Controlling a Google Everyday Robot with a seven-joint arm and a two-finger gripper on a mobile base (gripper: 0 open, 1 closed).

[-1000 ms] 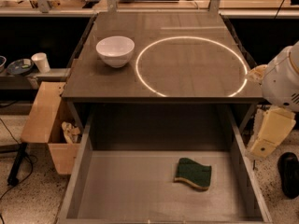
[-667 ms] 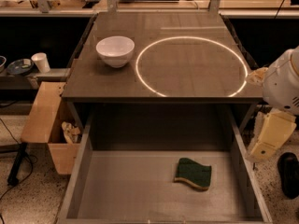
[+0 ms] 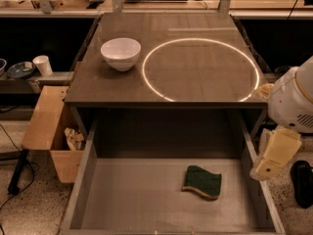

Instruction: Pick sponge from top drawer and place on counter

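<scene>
Counter (image 3: 195, 23): glossy grey-brown top filling 12 o'clock of the view, with a ring of light (image 3: 143, 72) on its right half.
Drawer (image 3: 132, 195): pulled open at 6 o'clock, below the counter's front edge.
Arm (image 3: 293, 102): white, at 3 o'clock, beside the counter's right front corner.
Box (image 3: 46, 119): tan cardboard, at 9 o'clock, left of the drawer.
Gripper (image 3: 264, 168): cream-yellow, at 4 o'clock, hanging over the drawer's right wall. It holds nothing. It is spread; whether it touches the wall cannot be told.
Bowl (image 3: 121, 53): white, on the counter at 11 o'clock, just left of the ring.
Sponge (image 3: 202, 182): green side up, flat on the drawer floor at 5 o'clock, right of middle, at the gripper's 9 o'clock and apart from it.
</scene>
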